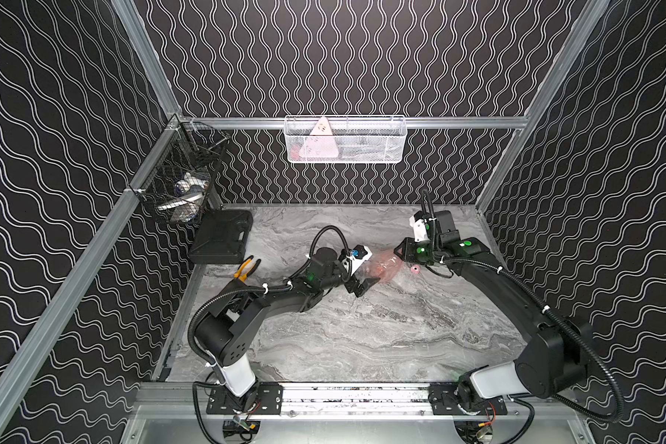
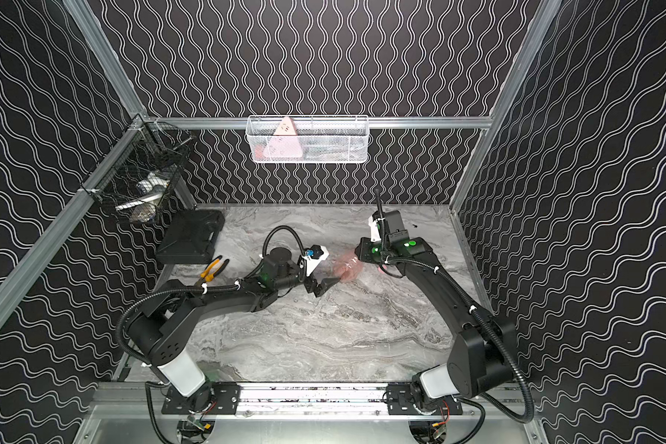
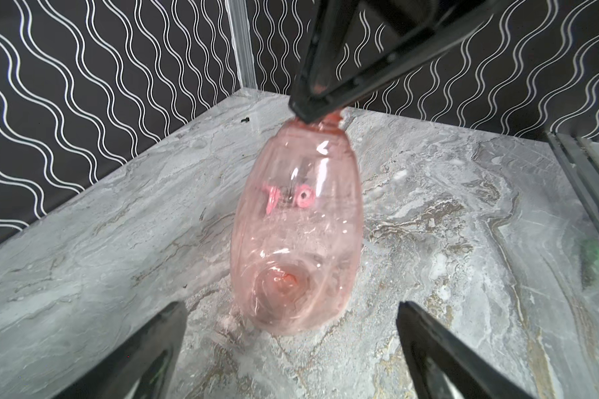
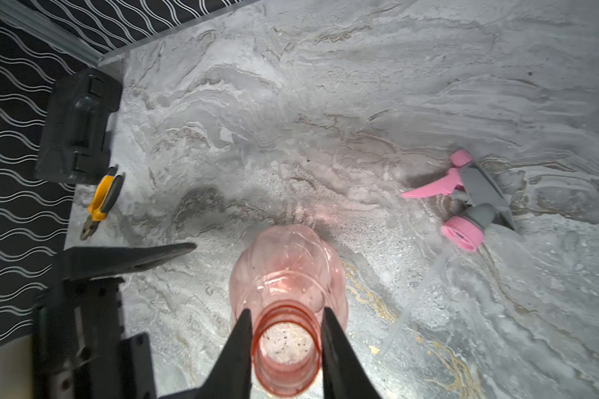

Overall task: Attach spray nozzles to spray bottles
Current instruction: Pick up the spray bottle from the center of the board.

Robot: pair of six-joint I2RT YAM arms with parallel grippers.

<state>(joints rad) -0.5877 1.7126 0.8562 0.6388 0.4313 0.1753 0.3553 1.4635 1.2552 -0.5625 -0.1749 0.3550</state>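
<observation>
In both top views the spray bottle [image 1: 382,268] is only a blurred pink smear, its neck hidden under the right hand [image 1: 398,251]. Of the spray nozzle [image 1: 415,269], just a small pink collar shows beside the right arm [image 1: 477,276]; trigger and tube are covered. From the left wrist the nozzle appears only as warped pink scraps through the bottle's wall, and the fingers [image 3: 146,352] of the left hand [image 3: 290,304] run off the picture's edge. From the right wrist the bottle's base is hidden behind its own shoulders, and the clear dip tube [image 4: 415,297] fades into the counter [image 4: 360,86]. The contents of the black wire basket [image 1: 177,192] are too small to tell.
</observation>
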